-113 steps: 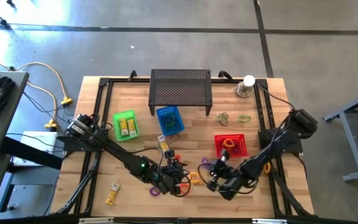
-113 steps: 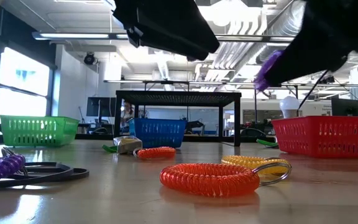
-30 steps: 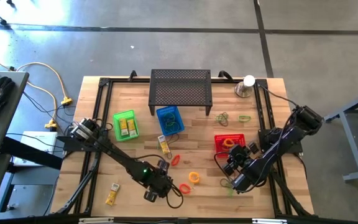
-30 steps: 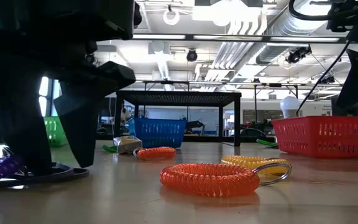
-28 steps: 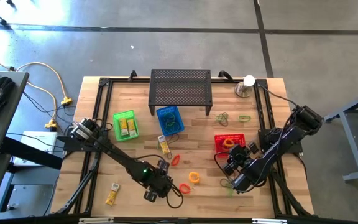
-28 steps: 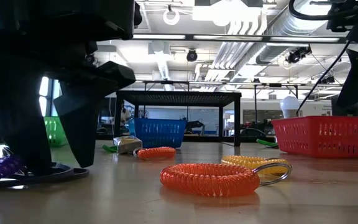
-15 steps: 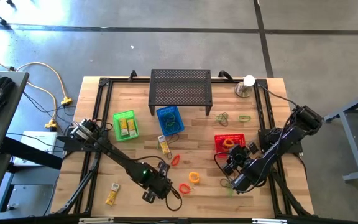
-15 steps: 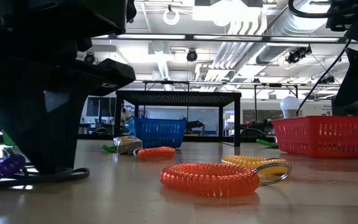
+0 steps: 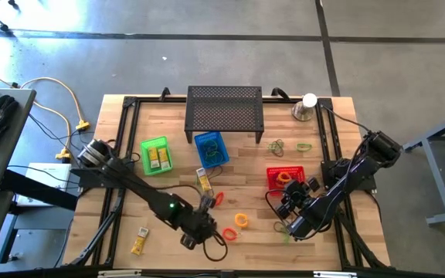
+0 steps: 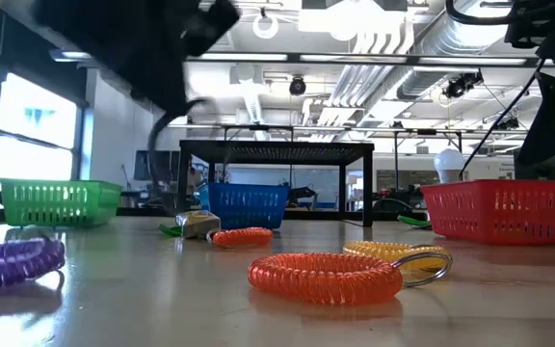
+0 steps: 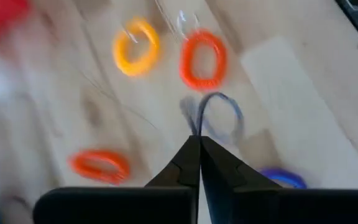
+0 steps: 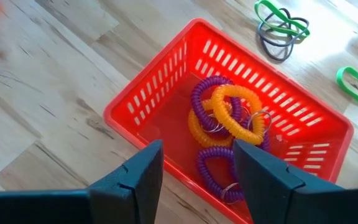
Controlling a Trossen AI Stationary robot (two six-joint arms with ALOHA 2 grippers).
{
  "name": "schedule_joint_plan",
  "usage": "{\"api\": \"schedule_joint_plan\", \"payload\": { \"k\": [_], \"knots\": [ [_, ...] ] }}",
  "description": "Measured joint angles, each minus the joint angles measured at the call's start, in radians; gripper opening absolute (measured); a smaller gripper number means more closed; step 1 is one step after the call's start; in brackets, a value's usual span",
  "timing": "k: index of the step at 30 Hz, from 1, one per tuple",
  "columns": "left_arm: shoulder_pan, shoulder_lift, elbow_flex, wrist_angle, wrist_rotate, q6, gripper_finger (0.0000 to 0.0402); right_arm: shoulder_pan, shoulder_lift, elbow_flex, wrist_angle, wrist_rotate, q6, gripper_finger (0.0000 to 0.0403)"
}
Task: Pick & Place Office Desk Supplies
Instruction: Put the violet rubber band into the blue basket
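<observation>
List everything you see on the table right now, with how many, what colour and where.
Perforated metal stand: one, black, table's far edge.
Plastic baskets: three; green left, blue centre, red right.
Spiral coil loops loose on table: orange, yellow, red-orange, purple, near front.
Coil loops in red basket: purple, orange and yellow, tangled together.
Thin band loop: one, dark, pinched by left gripper.
Left gripper: shut, front centre.
Right gripper: open, over red basket.
</observation>
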Motion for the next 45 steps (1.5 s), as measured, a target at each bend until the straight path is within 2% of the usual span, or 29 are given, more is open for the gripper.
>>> {"api": "schedule_joint_plan", "payload": {
  "k": [3, 8, 11, 17, 24, 27, 32, 37, 45],
  "knots": [
    [0.01, -0.032, 0.039, -0.007, -0.1, 0.11, 0.0001, 0.0, 0.0, 0.0, 0.01, 0.008, 0.0, 0.0183],
    [0.066, -0.092, 0.087, 0.002, -0.355, 0.276, 0.0001, 0.0, -0.001, 0.0, 0.032, 0.008, -0.021, 0.0183],
    [0.128, -0.12, 0.086, -0.007, -0.416, 0.334, 0.0, 0.0, -0.001, 0.0, 0.051, 0.009, -0.034, 0.0183],
    [0.312, -0.136, 0.087, -0.087, -0.331, 0.303, 0.0, 0.0, -0.001, 0.0, 0.081, 0.009, -0.076, 0.0183],
    [0.507, -0.131, 0.071, -0.227, -0.21, 0.116, 0.0, 0.001, -0.001, 0.0, 0.085, 0.006, -0.079, 0.0183],
    [0.533, -0.131, 0.058, -0.249, -0.199, 0.066, 0.0, 0.006, -0.001, 0.0, 0.085, 0.006, -0.079, 0.0183],
    [0.554, -0.131, -0.007, -0.236, -0.147, 0.065, 0.0, 0.011, -0.001, 0.0, 0.087, 0.006, -0.079, 0.0183],
    [0.572, -0.131, -0.057, -0.185, -0.149, 0.055, 0.0, 0.011, -0.001, 0.0, 0.097, 0.006, -0.079, 0.0183],
    [0.586, -0.131, -0.067, -0.16, -0.188, -0.02, 0.0, 0.011, 0.0, 0.0, 0.104, 0.022, -0.079, 0.0183]
  ]
}}
